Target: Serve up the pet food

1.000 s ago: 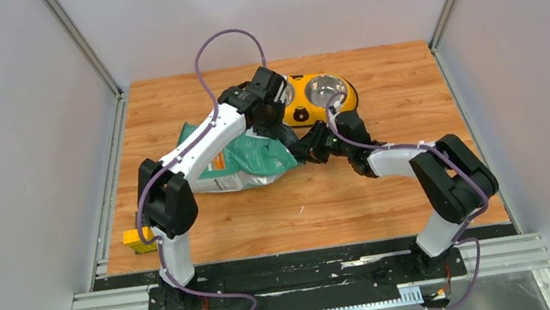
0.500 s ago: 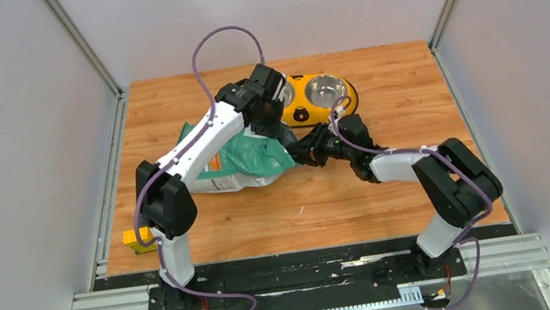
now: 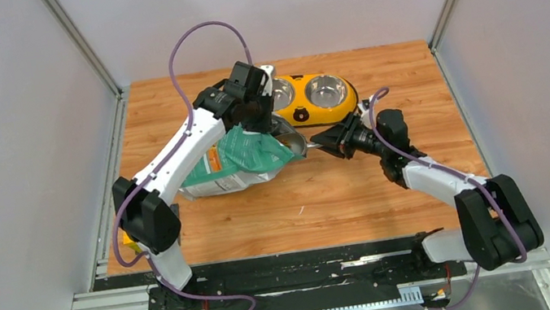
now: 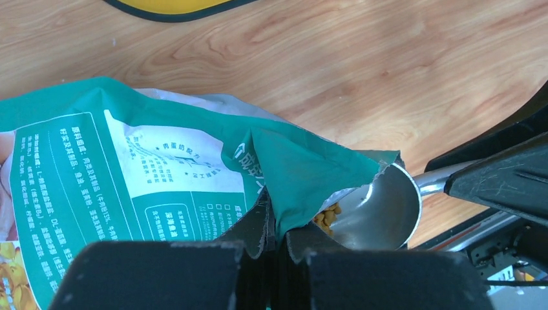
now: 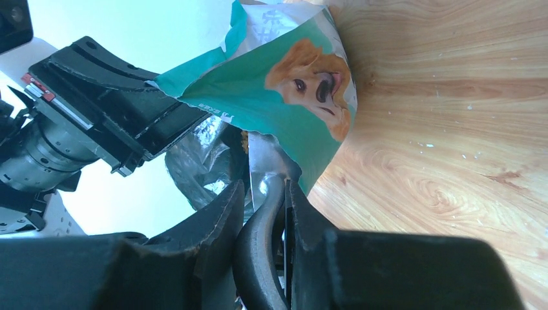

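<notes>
My left claw (image 4: 278,231) is clenched on the torn top edge of the green pouch (image 4: 161,168), pinching a fold of it between both fingers. The pouch (image 3: 243,158) lies left of the middle of the wooden table (image 3: 408,77), its bottom end on the wood toward the left and its mouth end held up toward the right.

My right claw (image 5: 263,188) reaches in from the right and grips the handle of the scoop (image 4: 382,205), 1 finger on each side. The handle points right. The scoop's bowl (image 3: 292,142) sits at the pouch's mouth, partly under the hanging green flap. The dog's face printed on the pouch shows in my right wrist view, just past the scoop.

The kibble (image 4: 327,216) that I can see is a small cluster of brown pellets in the scoop's bowl, at the edge where the flap covers it. How much more lies under the flap I cannot tell.

The yellow feeder (image 3: 298,102) with its 2 steel bowls stands at the far side of the table, just beyond the pouch's mouth. My left arm crosses in front of its left bowl.
</notes>
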Available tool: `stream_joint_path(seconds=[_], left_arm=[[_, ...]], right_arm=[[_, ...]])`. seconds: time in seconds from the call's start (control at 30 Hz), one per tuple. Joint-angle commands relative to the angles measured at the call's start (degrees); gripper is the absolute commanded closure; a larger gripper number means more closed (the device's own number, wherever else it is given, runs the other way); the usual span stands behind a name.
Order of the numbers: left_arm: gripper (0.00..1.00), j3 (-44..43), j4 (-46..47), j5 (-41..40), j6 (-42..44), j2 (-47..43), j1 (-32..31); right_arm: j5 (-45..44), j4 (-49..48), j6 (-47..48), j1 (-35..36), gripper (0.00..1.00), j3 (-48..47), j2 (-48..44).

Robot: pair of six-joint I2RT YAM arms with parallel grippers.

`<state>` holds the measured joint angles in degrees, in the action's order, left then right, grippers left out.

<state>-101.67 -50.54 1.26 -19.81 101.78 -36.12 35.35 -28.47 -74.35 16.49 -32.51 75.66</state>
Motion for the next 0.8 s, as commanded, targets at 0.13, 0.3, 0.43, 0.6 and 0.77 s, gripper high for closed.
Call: stream_joint_path(seconds=[0.13,0.3,0.43,0.6,0.77], left_arm=[[1.0,-0.1,5.0,2.0,1.3,-6.0,1.5],[1.0,-0.4,5.0,6.8,1.7,-3.2,1.0],[1.0,-1.8,5.0,7.2,1.7,-0.2,-1.0],[1.0,-2.3,6.4,9.5,0.3,1.3,-1.9],[1.0,-3.6,5.6,8.7,0.8,3.4,-3.0]], right_arm=[[5.1,-0.3,0.8,-5.0,1.0,0.7,-5.2],[6.0,6.6,7.4,-4.0,1.0,-5.3,-4.5],[6.0,11.1,9.8,-4.0,1.0,-8.2,-4.0],[7.7,15.0,11.2,-5.4,1.0,-10.8,-3.5],[7.9,21.8,14.9,-6.3,1.0,-14.8,-3.6]])
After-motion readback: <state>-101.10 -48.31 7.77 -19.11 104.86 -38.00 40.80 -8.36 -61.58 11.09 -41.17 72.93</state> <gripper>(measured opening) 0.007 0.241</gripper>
